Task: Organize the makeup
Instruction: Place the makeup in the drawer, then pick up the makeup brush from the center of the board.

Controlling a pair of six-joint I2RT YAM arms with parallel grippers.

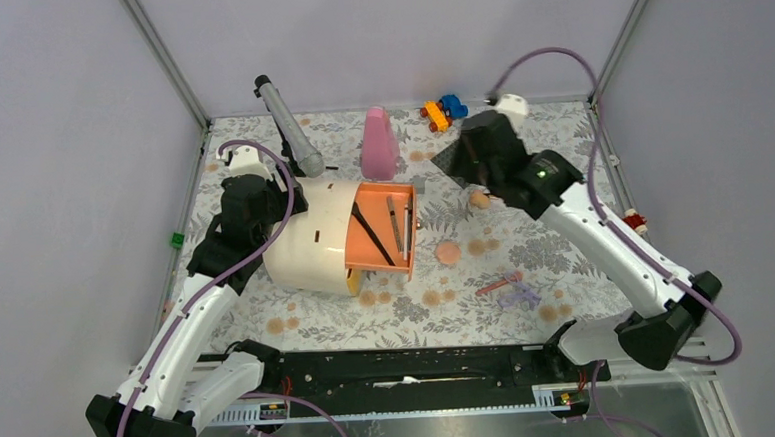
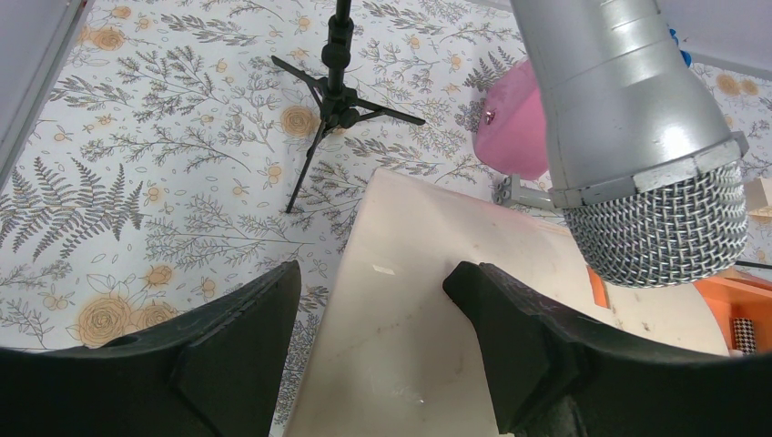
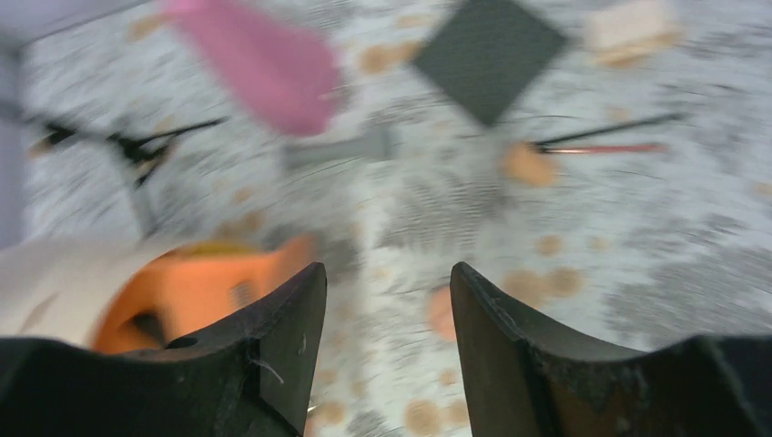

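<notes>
Peach puff (image 1: 448,252) looks matt; cream case (image 1: 309,238) smooth plastic; microphone (image 2: 628,118) metallic.

No text, label, brand, number or sign could be read in any of the three views. The only marking was a small black-and-white checked patch on the orange drawer (image 2: 721,305), and it carried no legible characters.

3 thin brushes (image 1: 395,224) lay lengthwise inside the orange tray (image 1: 387,189), the longest one black and set diagonally. Peach egg-shaped sponge (image 1: 479,200) sat right of the tray. Round peach puff (image 1: 448,252) lay flat, nearer. Thin pink brush (image 1: 495,286) lay farther right, just beside a pale lilac piece (image 1: 520,296).
</notes>
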